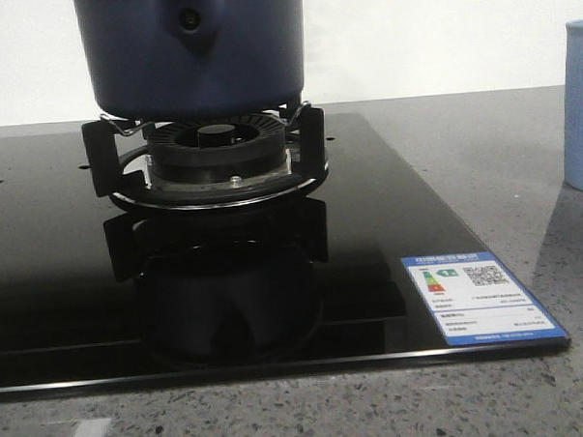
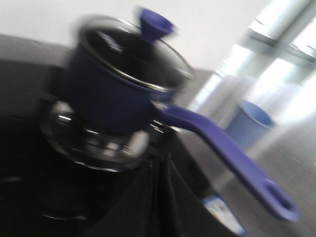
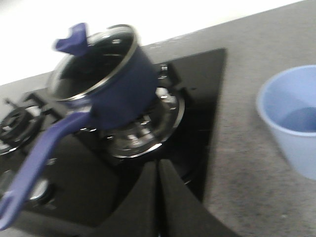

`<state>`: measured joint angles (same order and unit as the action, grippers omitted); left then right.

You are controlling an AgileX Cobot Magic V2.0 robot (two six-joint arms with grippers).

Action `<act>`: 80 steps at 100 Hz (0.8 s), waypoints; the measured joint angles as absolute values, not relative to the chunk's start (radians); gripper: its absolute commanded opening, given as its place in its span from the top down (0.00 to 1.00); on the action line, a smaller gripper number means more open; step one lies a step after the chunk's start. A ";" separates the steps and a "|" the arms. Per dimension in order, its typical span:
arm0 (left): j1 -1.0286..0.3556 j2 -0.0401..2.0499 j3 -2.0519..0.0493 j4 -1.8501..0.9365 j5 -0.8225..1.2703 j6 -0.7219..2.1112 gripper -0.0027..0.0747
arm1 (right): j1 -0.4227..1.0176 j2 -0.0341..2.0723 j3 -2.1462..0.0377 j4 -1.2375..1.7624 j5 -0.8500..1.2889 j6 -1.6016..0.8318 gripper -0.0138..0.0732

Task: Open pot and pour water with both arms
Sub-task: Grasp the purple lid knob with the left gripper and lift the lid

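A lidded navy pot [image 3: 111, 79] sits on the stove burner [image 1: 211, 159] — both end effectors, left end effector [image 2: 160, 170] and right end effector [image 3: 158, 173], closed and empty — so the lid knob [image 2: 153, 22] should be gripped squarely and lifted straight up.

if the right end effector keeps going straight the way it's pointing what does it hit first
Probably the burner ring under the pot, or the pot's lower side. The end effector looks shut and aims there; the picture is blurred, so depth is unclear.

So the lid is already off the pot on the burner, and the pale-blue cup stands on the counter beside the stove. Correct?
Not quite. The lid is on the pot, its blue knob on top, as both wrist views show. The rest holds: the pot sits on the burner and the cup stands on the counter.
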<state>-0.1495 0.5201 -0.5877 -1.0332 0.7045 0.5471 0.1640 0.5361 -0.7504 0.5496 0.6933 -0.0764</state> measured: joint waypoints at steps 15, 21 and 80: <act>-0.208 0.687 -0.701 -1.130 0.833 0.686 0.99 | 0.164 0.536 -0.774 0.632 0.750 -0.145 0.93; -0.216 0.755 -0.750 -1.140 0.864 0.752 0.99 | 0.164 0.536 -0.777 0.644 0.754 -0.179 0.93; -0.220 1.143 -1.102 -1.157 0.785 1.426 0.33 | 0.164 0.536 -0.781 0.650 0.631 -0.385 0.07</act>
<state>-0.2198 1.1432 -1.1019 -1.1573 0.7852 1.4262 0.1640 0.5361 -0.7806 0.6502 0.6313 -0.3849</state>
